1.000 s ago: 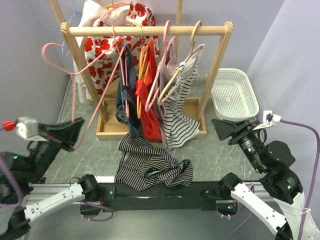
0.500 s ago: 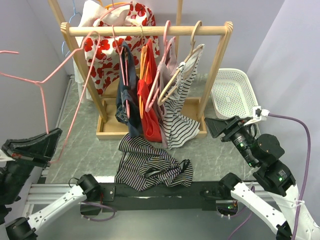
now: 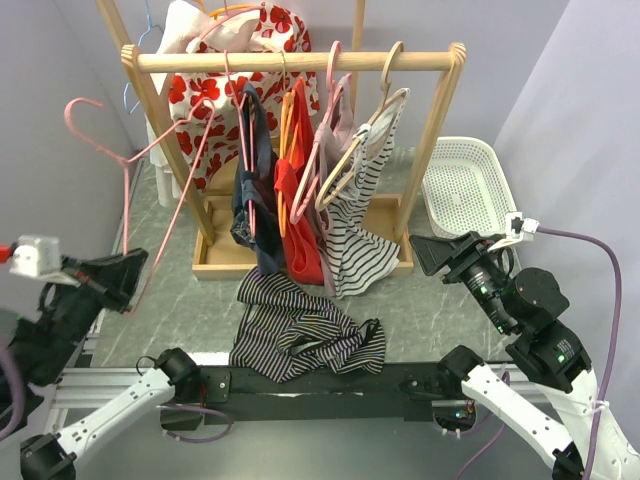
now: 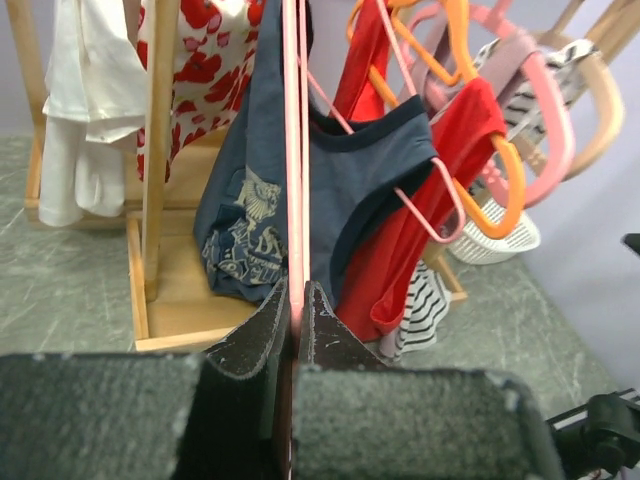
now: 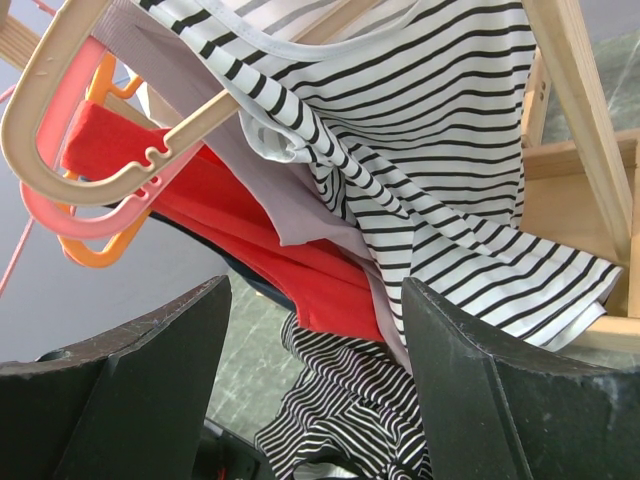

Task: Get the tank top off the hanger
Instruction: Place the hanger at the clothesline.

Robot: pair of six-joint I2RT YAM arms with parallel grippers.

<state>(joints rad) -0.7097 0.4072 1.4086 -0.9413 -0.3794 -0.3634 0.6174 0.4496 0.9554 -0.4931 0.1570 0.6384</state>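
- Two wooden racks stand one behind the other at the back of the table, hung with a red-flowered garment [image 3: 205, 95], a navy top [image 3: 255, 195], a red top [image 3: 298, 230] and a white striped top [image 3: 358, 245].
- The tank top [image 3: 300, 335], dark with thin stripes, lies crumpled on the table in front of the front rack, near the arms' bases and off any hanger.
- A white basket [image 3: 462, 185] sits to the right of the front rack.
- The pink wire hanger [image 4: 291, 150] is bare and stands up to the left of the front rack.
- The left gripper [image 4: 297, 300] has its fingers pinched tight on the hanger's lower wire.
- The right gripper [image 5: 312, 300] is spread wide and holds nothing, facing the white striped top.
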